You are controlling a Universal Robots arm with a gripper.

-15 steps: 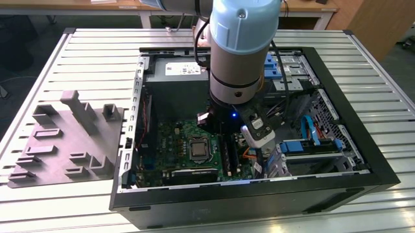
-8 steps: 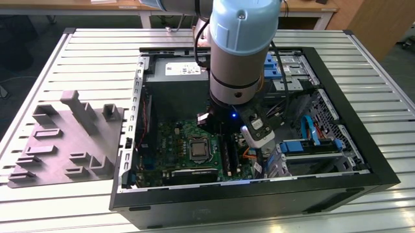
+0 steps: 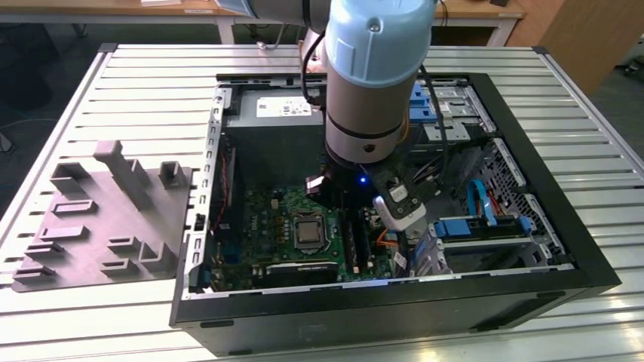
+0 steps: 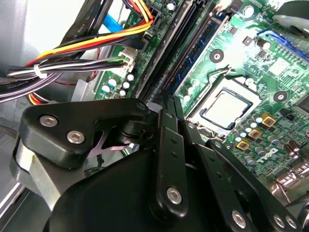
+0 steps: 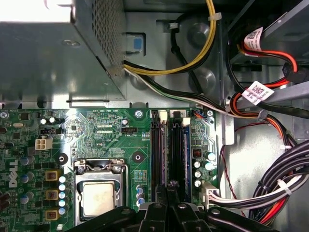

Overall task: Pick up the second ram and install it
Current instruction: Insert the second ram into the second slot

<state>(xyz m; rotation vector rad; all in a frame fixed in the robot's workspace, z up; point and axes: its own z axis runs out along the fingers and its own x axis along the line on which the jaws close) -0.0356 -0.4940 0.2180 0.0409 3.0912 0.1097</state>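
The second ram (image 4: 198, 48), a thin blue stick with dark chips, stands on edge in a black slot of the green circuit board (image 4: 270, 63). In the first wrist view its blue edge (image 5: 186, 154) runs beside two dark slot strips. My gripper (image 4: 166, 102) is shut, its black fingertips meeting at the near end of the stick; actual contact is hidden. The first wrist view shows the gripper (image 5: 169, 189) low over the slots. In the exterior view the gripper (image 3: 400, 213) reaches down inside the open computer case (image 3: 403, 290), above the board (image 3: 271, 219).
A grey moulded tray (image 3: 101, 219) lies on the slatted table at the exterior view's left. The grey power box (image 3: 271, 128) sits at the case's far end. Bundled cables (image 5: 270, 193) crowd one side of the slots. The processor socket (image 5: 99, 198) lies on the other side.
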